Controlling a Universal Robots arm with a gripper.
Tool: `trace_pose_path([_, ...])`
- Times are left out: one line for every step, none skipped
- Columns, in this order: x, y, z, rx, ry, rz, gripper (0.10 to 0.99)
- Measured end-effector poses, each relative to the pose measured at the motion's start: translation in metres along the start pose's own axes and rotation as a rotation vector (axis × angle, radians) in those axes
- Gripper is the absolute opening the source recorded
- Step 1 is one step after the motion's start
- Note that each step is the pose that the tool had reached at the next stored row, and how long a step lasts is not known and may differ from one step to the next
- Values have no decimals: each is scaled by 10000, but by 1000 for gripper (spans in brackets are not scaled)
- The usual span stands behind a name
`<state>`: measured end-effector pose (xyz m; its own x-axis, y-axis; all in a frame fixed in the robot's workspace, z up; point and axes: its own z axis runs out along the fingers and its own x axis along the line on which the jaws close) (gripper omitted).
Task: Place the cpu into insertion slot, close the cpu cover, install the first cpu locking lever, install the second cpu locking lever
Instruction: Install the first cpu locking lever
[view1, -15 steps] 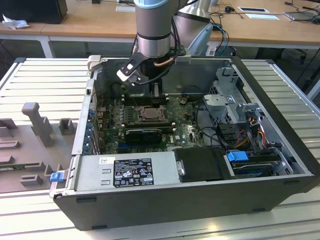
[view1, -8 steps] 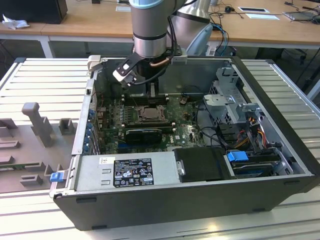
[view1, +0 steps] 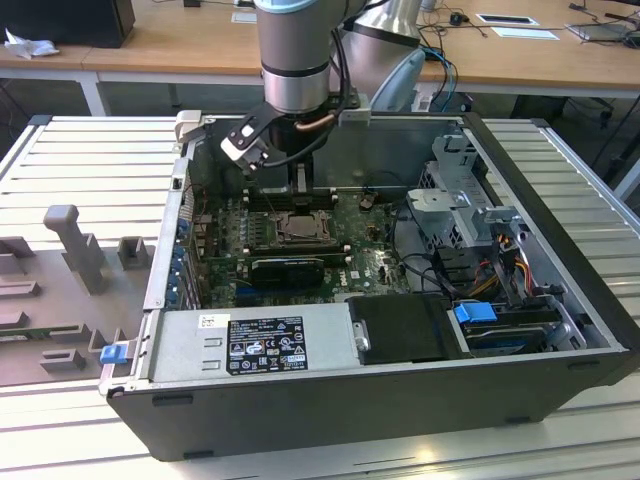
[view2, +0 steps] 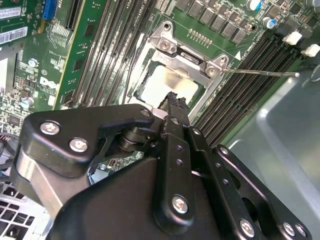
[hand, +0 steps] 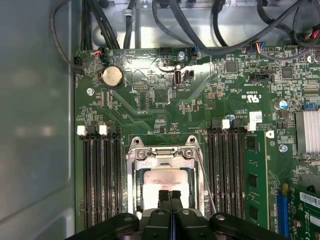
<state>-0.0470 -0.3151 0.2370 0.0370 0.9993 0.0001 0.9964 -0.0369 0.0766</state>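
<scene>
Shows the cpu (hand: 165, 180) lying flat in the insertion slot (hand: 137, 151), silver top up. Shows the cpu cover (view2: 189, 56) down flat over that slot, so that the chip's metal top appears through its window.

Puts the gripper (hand: 170, 195) right above the slot, fingers clenched together with nothing between them, tips over one edge of the chip. Cannot tell whether touching it.

Shows a thin metal lever (view2: 260, 73) starting at one corner of the slot and slanting away from its side, out across the memory slots (hand: 227, 170). Cannot tell whether hooked down.

Sets long black memory slots on two opposite sides of the slot, just beside it, white clips at their ends. Spreads the green motherboard (hand: 150, 100) all around the slot. Places a round silver battery (hand: 112, 76) well apart from the slot, past the clips, and a bundle of dark cables (hand: 200, 30) farther from the slot again, beyond the board's edge.

In the exterior view, puts the slot near the middle of an open computer case (view1: 560, 260), directly beneath the arm (view1: 295, 60). Lays a grey box (view1: 190, 340) along the case wall, well apart from the slot. Rests the case on a ribbed metal table (view1: 90, 170).
</scene>
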Motion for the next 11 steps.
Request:
trace_pose_path([0,0,-5,0,0,0,106])
trace_pose_path([0,1,-10,1,0,0,106])
trace_pose_path([0,1,-16,0,0,0,106])
trace_pose_path([0,2,-24,0,0,1,106])
trace_pose_path([0,2,-30,0,0,0,106])
trace_pose_path([0,3,-37,0,0,1,106])
trace_pose_path([0,4,-57,0,0,1,106])
trace_pose_path([0,6,-74,1,-1,1,106])
trace_pose_path([0,7,-91,0,-1,1,106])
trace_pose_path([0,8,-103,1,-1,1,106])
trace_pose_path([0,9,-122,0,0,1,106])
